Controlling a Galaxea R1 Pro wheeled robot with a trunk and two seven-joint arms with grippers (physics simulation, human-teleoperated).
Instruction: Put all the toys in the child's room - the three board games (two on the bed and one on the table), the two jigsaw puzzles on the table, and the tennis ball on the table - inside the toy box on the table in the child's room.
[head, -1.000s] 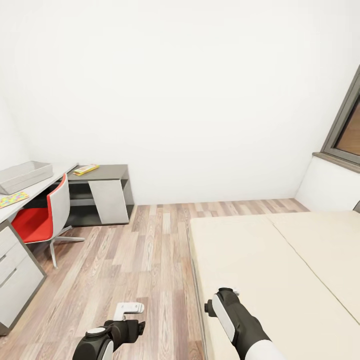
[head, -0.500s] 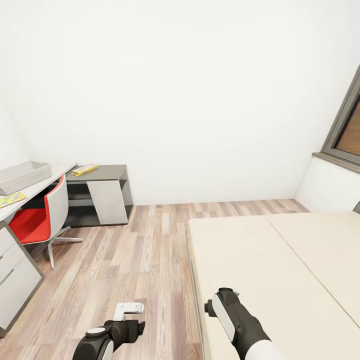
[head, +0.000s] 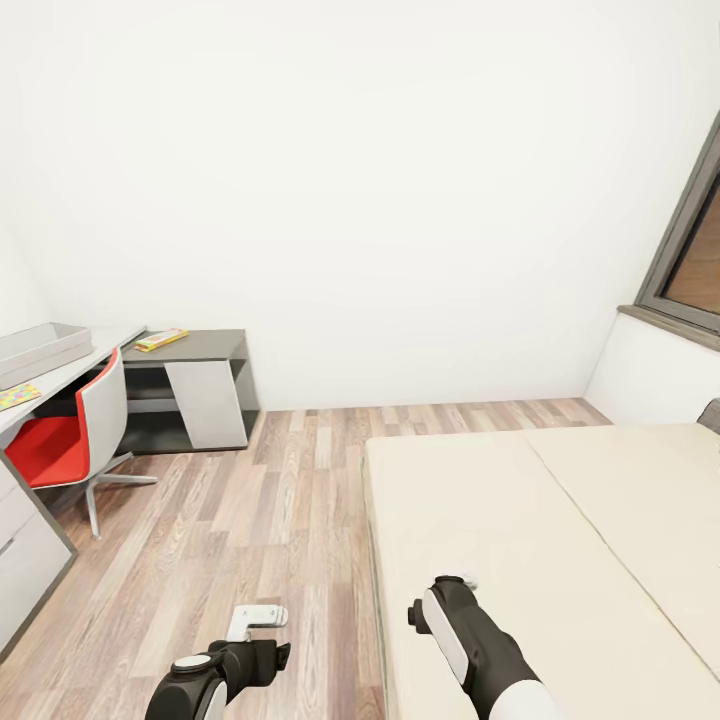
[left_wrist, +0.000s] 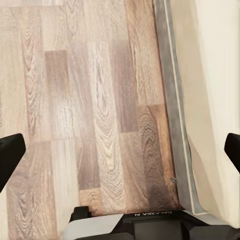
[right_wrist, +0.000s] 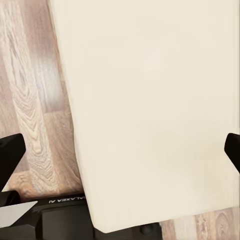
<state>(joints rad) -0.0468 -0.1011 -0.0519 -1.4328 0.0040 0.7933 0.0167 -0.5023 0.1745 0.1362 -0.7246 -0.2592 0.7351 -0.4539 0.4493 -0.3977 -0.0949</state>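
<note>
Both hands wide and empty: left hand (head: 255, 622) over floor (head: 250, 520), right hand (head: 440, 592) over bed (head: 520, 520). Far off left, box (head: 40, 345), puzzle (head: 15, 396), game (head: 160, 339) on tabletop (head: 60, 375), slid leftward since camera swung toward bed

Head camera high, facing forward-down across floor (head: 250, 500) toward far wall. Both wrist cameras look straight down, close: left over floor beside bed (left_wrist: 215, 75) edge, right over mattress corner.
</note>
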